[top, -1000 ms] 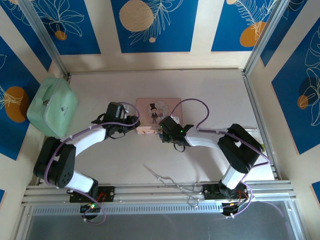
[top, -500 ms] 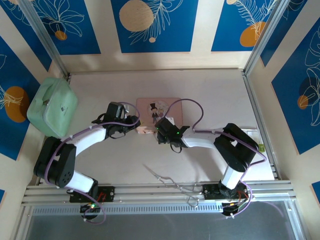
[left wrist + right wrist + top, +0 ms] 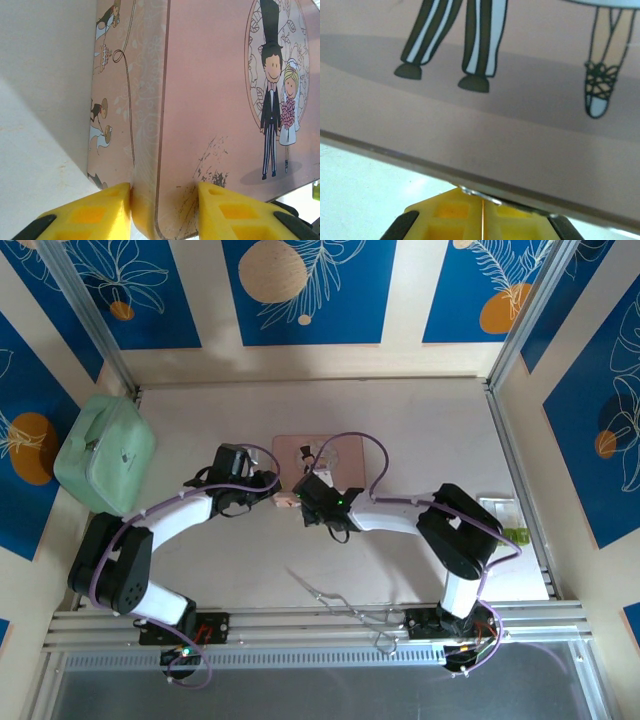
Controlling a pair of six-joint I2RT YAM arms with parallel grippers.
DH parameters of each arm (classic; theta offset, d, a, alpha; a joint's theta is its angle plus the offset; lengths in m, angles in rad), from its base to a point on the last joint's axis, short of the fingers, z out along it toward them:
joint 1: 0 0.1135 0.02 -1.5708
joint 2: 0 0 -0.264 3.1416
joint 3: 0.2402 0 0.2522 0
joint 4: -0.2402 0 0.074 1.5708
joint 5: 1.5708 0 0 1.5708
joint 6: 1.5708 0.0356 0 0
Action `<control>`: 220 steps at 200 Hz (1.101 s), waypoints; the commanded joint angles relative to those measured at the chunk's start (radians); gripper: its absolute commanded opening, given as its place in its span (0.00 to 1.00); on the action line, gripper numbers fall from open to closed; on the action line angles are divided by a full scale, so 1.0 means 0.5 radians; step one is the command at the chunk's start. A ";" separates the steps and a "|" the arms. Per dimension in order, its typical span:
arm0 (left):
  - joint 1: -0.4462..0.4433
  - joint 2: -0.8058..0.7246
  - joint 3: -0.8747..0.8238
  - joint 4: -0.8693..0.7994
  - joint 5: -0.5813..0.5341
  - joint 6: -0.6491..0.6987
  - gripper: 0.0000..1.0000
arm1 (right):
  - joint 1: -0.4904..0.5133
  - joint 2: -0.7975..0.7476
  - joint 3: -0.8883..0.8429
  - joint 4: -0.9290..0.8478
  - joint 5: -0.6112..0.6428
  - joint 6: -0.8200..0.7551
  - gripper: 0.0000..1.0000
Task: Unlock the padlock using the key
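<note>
Left end effector (image 3: pixel 165 194) clamped on the pink tin (image 3: pixel 225 100); right end effector (image 3: pixel 482 206) fully together, tips at its rim.

The tin (image 3: pixel 290 452) lies mid-table (image 3: pixel 430 430), the left gripper (image 3: pixel 276 497) astride its near left corner, the right gripper (image 3: pixel 303 498) at its near edge, the case (image 3: pixel 105 455) far left, the wire tool (image 3: pixel 335 595) nearer the bases.
</note>
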 commanded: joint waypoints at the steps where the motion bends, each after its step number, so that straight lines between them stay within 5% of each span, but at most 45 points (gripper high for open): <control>1: -0.012 0.056 -0.034 -0.076 0.013 0.012 0.35 | 0.015 0.088 0.110 0.010 0.026 -0.047 0.09; 26: -0.012 0.043 -0.037 -0.080 0.016 0.009 0.35 | 0.037 0.063 0.136 -0.067 0.077 -0.044 0.10; 64: -0.010 0.055 -0.027 -0.078 0.013 0.017 0.35 | 0.105 -0.308 -0.044 -0.073 0.118 -0.079 0.42; 98: -0.001 0.065 -0.027 -0.058 0.019 0.006 0.35 | 0.115 -0.600 -0.182 -0.097 0.144 -0.093 0.54; 133: 0.000 0.039 -0.039 -0.065 0.025 0.006 0.35 | 0.116 -0.699 -0.371 0.130 0.187 -0.101 0.58; 220: 0.006 0.022 -0.038 -0.083 0.031 0.015 0.36 | -0.071 -0.597 -0.780 0.886 -0.392 0.306 0.58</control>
